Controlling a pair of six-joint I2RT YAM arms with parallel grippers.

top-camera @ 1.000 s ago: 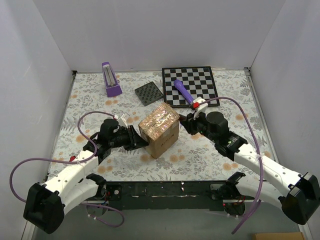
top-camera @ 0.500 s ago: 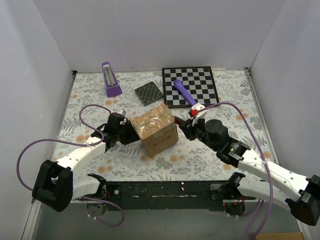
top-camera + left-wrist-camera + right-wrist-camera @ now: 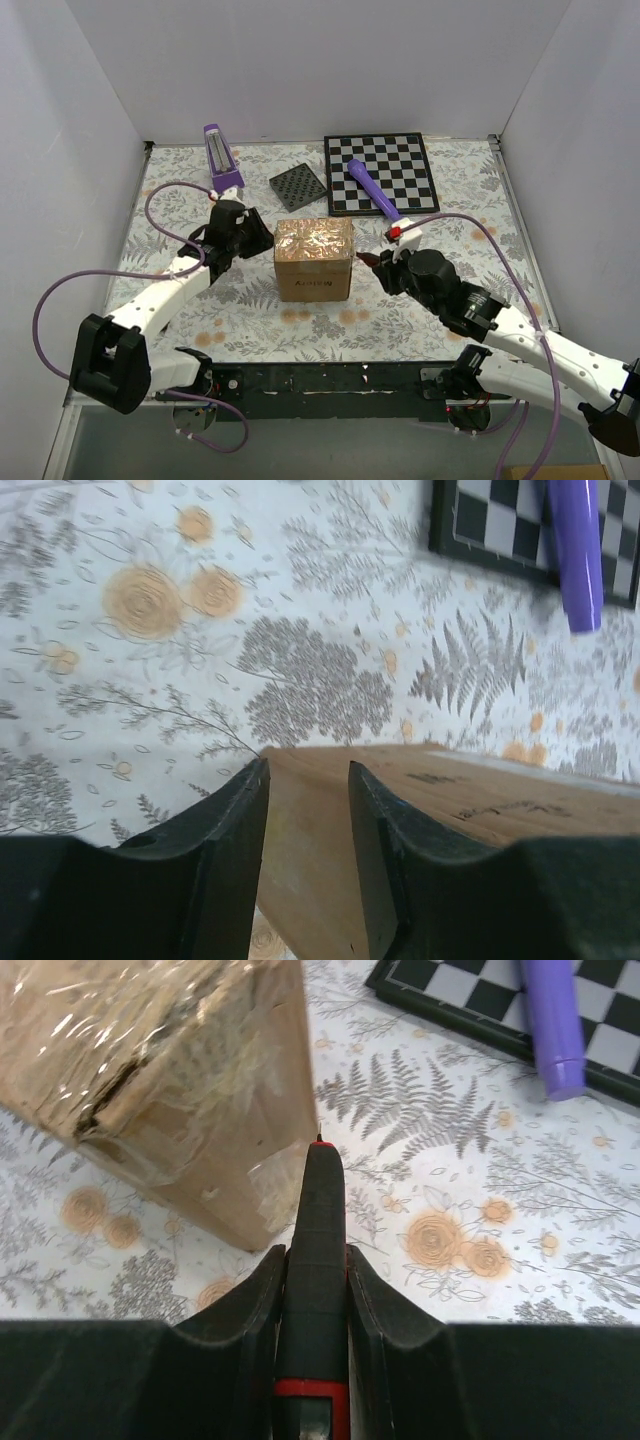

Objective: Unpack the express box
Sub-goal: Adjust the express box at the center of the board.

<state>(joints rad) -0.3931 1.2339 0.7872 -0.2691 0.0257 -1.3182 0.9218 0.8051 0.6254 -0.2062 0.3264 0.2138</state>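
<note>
Table (image 3: 430,310), seen from above, with the box (image 3: 314,258) standing upright at mid-table, taped top up and label side facing near. The chessboard (image 3: 400,165) lies close behind it, a little to the right.

The left gripper (image 3: 260,243) is at the box's left side with its fingers apart. A box edge shows through the gap, but contact cannot be told. The right gripper (image 3: 380,265) is clamped on a slim black cutter (image 3: 318,1220), whose tip sits just beside the box's right corner.

Risks:
- With the left fingers not closed on the box, a push from the cutter may slide or turn it instead of parting the tape.
- The glossy tape may deflect the tip.
- A steep thrust may pierce the cardboard and reach the contents.
- The cutter may twist in its grip.
</note>
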